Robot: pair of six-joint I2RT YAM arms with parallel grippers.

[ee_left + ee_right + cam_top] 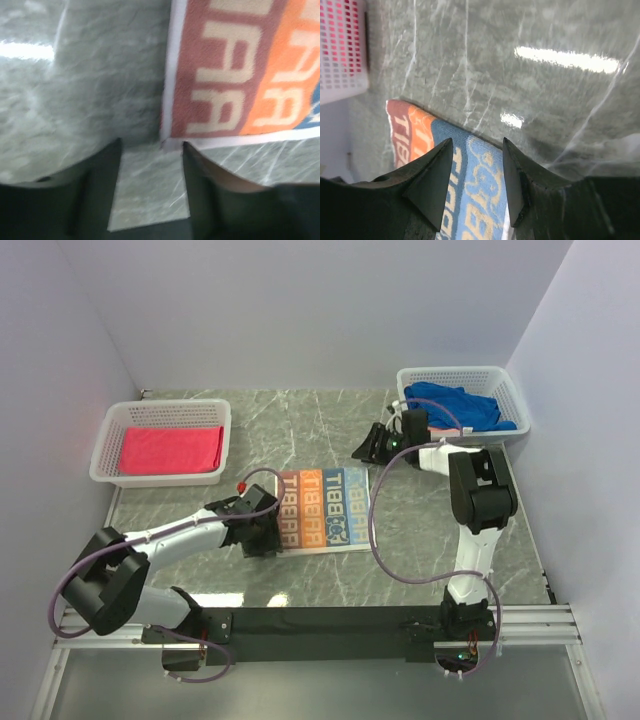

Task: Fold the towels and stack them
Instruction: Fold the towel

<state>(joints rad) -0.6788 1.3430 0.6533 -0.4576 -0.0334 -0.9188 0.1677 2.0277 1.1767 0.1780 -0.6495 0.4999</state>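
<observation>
top: overhead from rear | 2 wrists: close, low | shared: printed towel (322, 508)

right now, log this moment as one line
printed towel flat | left gripper open at its corner | right gripper open, empty, by its far edge

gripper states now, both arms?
Left gripper: open, empty, at the corner of the printed orange-and-blue cloth towel.
Right gripper: open, empty, near that towel.

The only lettering I can find is on the printed towel (322, 508): big cream block letters run in rows along its red-brown, orange and blue bands. From overhead I make out T, I and repeated Bs, something like "TIBBAR", but I can't read it for certain.
</observation>
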